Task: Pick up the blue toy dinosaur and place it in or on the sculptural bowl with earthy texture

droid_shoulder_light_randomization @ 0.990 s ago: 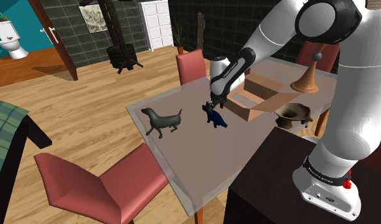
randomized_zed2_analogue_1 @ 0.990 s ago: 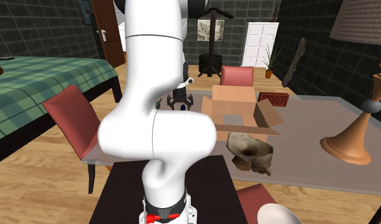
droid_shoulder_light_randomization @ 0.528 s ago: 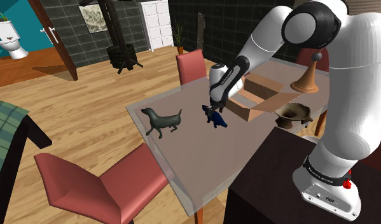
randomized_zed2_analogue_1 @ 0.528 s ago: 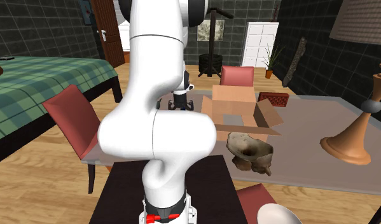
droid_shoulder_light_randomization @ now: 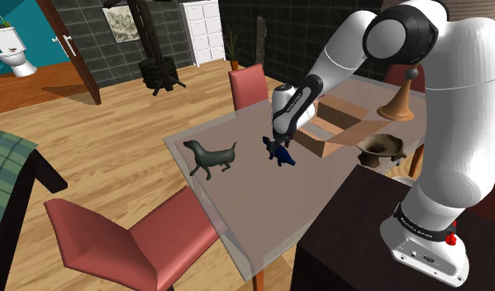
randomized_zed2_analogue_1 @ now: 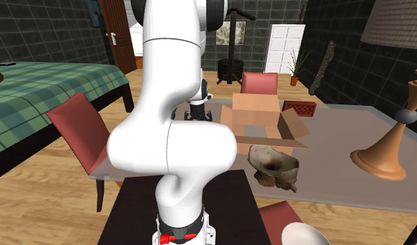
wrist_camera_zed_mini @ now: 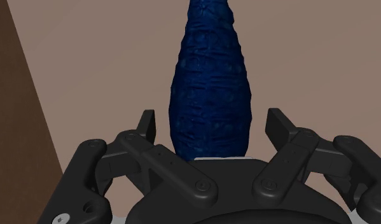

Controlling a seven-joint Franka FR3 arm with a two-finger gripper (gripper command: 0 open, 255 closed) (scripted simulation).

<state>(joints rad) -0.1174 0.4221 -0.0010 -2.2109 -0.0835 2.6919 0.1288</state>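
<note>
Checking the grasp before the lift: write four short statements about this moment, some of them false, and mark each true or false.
1. The pincer is open, with a finger on each side of the blue dinosaur and neither touching it. True.
2. The blue dinosaur already lies in the bowl. False: it stands on the table, and the bowl sits apart from it, past the cardboard box, nearer the stand.
3. A grey toy animal stands on the table, to the shoulder view's left of the blue dinosaur. True.
4. The cardboard box is shut. False: its flaps are folded open.
</note>
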